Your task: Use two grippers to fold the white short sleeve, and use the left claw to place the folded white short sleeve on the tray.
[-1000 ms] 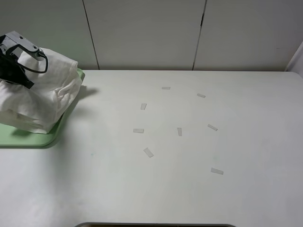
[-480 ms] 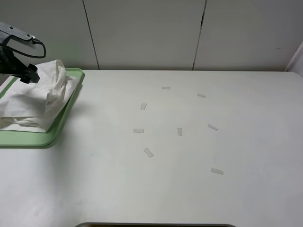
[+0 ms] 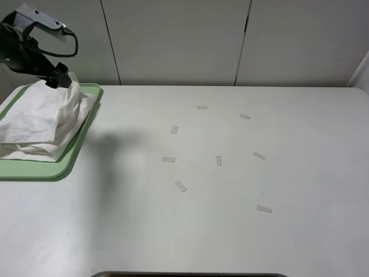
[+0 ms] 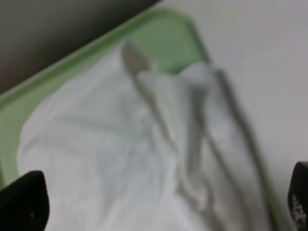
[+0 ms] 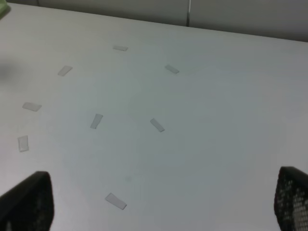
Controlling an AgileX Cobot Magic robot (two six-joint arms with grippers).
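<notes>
In the upper left of the frame the crumpled white shirt [image 3: 43, 118] lies heaped on the green tray [image 3: 34, 168], the left hand [image 3: 59, 81] above it spread wide, holding nothing.

Wrinkled thin white cloth shirt [image 3: 40, 118] on smooth green plastic tray [image 3: 81, 138], matt table [image 3: 230, 219].

The high camera is looking down across the whole bench [image 3: 230, 231]; the left wrist camera is hovering close over the tray [image 4: 159, 24], while the right one is facing the tape strips [image 5: 96, 121], which the high view shares.
</notes>
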